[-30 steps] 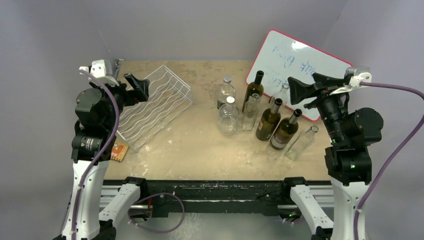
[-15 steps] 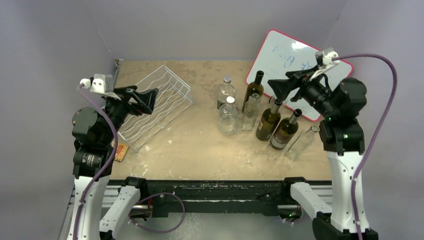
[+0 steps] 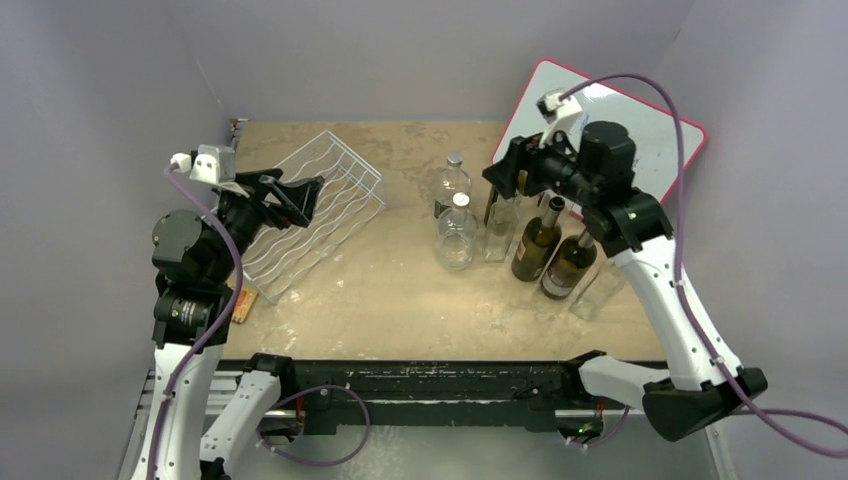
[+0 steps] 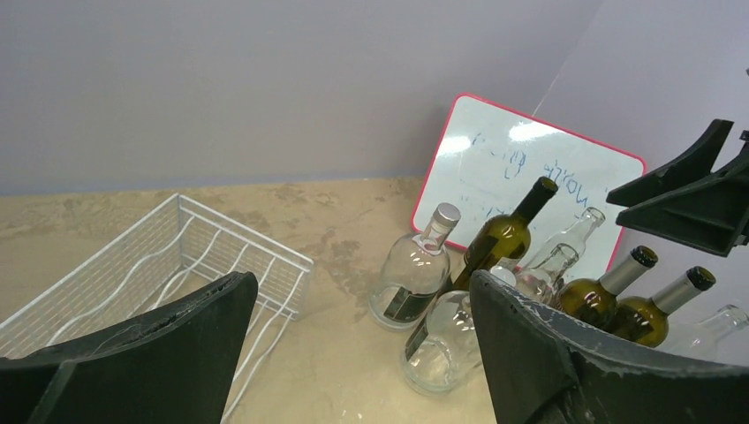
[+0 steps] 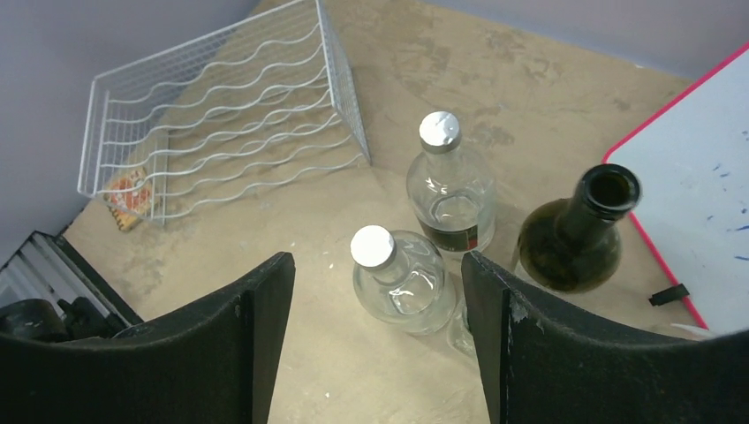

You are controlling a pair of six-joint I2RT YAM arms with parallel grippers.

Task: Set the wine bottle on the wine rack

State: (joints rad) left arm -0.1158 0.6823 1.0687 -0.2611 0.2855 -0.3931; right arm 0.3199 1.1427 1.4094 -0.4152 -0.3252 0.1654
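1. Rack (image 3: 318, 208): white wire, sits on the far-left part of the table (image 3: 400, 295), along the left edge. Its near corner rests over a small orange card (image 3: 240, 301) by the left edge.
2. Left claw (image 3: 308, 192): jaws spread wide, holding nothing. In the top view it hangs over the left side of the rack. Its wrist camera looks across the rack toward the bottles.
3. Right claw (image 3: 503, 172): jaws also spread wide, holding nothing. It is up over the far side of the bottle group, right of centre on the table.
4. Open green wine bottle (image 5: 578, 234): upright and uncorked, at the far end of the group, just in front of the whiteboard (image 3: 645, 120). In the right wrist view it shows just right of the right-hand finger (image 5: 530, 344). I can't tell whether they touch.
5. Two more dark wine bottles (image 3: 540, 240), both open, stand side by side nearer the right edge.
6. Clear bottles: one round with a white cap (image 5: 393, 278), seen between the right claw's fingers. One taller with a silver cap (image 5: 450, 185) stands just beyond it.
7. All the bottles stand on the table, well apart from the rack.
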